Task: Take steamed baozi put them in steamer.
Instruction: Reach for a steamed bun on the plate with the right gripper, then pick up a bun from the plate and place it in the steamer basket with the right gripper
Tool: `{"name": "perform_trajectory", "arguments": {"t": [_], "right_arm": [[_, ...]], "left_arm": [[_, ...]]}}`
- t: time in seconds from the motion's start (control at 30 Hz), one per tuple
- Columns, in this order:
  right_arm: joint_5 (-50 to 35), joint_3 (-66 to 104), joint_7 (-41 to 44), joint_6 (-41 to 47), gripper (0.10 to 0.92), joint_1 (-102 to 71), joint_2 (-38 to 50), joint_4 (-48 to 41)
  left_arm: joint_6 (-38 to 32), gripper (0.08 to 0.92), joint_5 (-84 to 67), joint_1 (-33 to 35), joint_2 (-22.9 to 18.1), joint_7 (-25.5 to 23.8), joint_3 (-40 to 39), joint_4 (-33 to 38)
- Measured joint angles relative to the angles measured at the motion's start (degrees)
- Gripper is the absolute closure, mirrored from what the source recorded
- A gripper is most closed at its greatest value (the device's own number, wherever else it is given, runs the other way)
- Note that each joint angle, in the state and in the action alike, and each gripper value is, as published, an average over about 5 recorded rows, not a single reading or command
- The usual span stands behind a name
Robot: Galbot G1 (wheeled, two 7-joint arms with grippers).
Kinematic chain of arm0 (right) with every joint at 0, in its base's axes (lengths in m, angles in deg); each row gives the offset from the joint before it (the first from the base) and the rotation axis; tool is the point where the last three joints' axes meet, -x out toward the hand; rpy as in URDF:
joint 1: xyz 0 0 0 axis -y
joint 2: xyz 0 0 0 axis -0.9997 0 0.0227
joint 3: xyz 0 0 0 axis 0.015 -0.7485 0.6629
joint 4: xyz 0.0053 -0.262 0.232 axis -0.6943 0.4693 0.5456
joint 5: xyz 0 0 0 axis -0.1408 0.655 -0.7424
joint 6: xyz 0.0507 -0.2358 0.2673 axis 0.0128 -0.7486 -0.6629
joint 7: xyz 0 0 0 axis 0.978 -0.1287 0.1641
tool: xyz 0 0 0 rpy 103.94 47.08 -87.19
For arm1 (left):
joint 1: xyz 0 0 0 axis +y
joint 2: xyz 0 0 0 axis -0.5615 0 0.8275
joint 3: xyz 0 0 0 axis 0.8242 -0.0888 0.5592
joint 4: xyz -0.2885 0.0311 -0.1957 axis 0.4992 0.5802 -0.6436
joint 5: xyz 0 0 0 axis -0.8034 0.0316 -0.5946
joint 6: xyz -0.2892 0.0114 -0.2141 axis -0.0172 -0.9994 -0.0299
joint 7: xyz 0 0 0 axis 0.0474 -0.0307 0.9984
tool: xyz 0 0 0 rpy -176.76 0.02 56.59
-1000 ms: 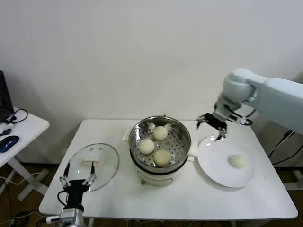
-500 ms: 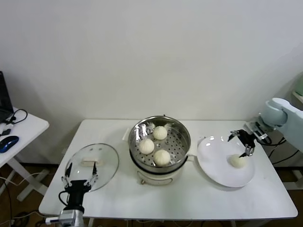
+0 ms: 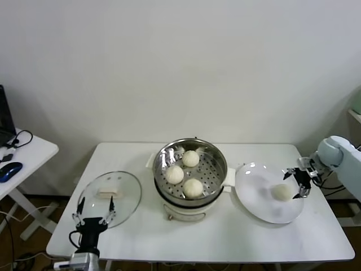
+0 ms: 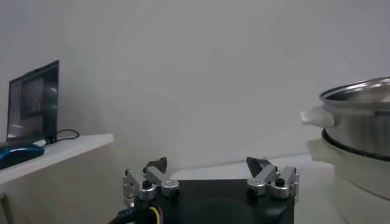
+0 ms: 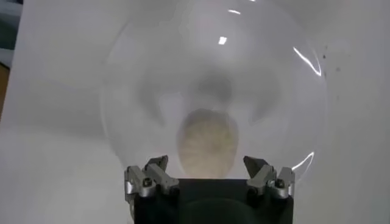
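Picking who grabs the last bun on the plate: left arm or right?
Right. The right gripper hangs open beside the last baozi on the plate. The left gripper sits at the table's near left edge, left of the steamer.

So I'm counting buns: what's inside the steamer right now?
Three baozi sit on the perforated floor of the steamer, all uncovered. The pot base beneath the basket hides its inside. A fourth bun remains on the plate.
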Motion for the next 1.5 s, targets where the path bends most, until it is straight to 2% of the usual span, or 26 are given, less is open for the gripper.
{"name": "perform_trajectory", "arguments": {"t": [0.87,1.13,1.5], "right_arm": [[2.1,5.1,-0.5,0.8,0.205,-3.1,-6.3,-8.2],[2.0,5.2,0.8,1.2,0.288,-2.7,-6.5,-8.8],[-0.5,4.4,1.3,2.2,0.331,-1.5,-5.3,-8.2]], "left_arm": [[1.4,0.177,-0.9,-0.4,-0.9,0.4,-1.2,0.5],[1.7,0.177,-1.0,-0.8,-1.1,0.8,-1.5,0.5],[2.0,0.177,-0.9,-1.0,-1.1,0.8,-1.5,0.4]]}}
